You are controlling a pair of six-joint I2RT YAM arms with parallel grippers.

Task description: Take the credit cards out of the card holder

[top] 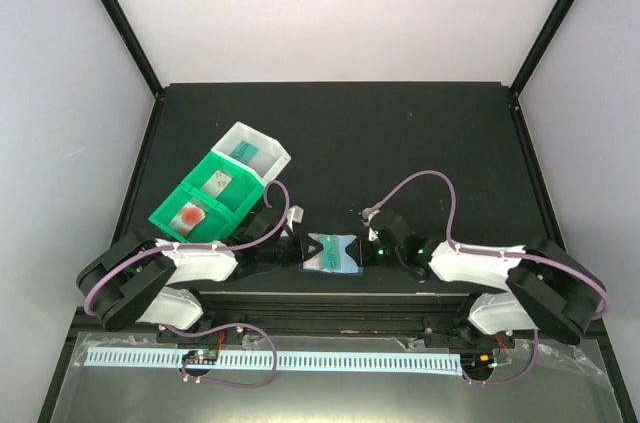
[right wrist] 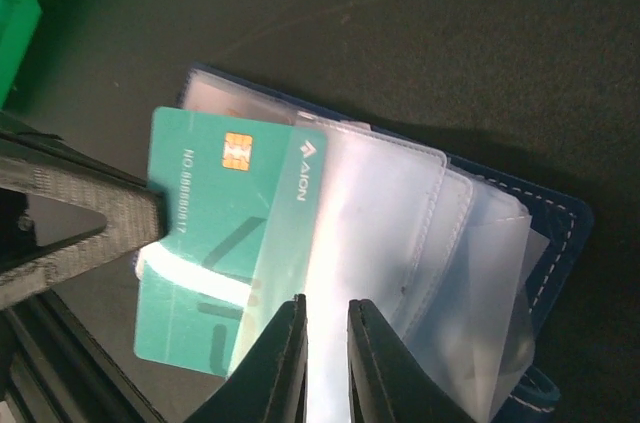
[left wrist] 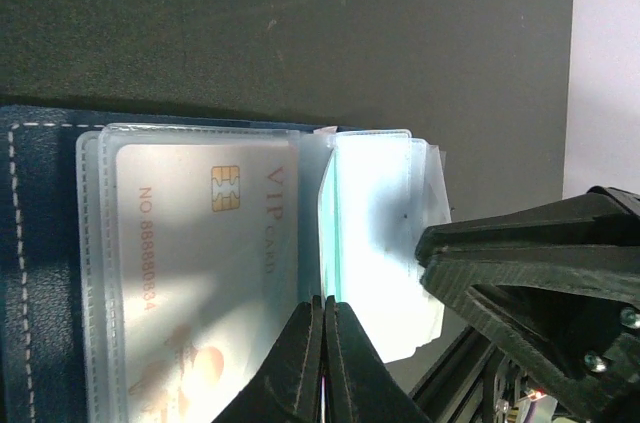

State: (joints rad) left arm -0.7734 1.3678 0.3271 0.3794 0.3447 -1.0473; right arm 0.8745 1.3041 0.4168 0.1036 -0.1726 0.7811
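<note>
From the left wrist, the card holder runs off the left and bottom edges. The VIP card loses its lower end there too, one corner behind the left pincer. From the right wrist, the teal card has its right part clouded inside a sleeve. From above, cards can be made out in the green bin.

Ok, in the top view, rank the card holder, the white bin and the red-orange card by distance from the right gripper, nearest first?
1. card holder, at the right gripper, centre front.
2. white bin, back left.
3. red-orange card, in the green bin, near compartment, farthest left.
</note>
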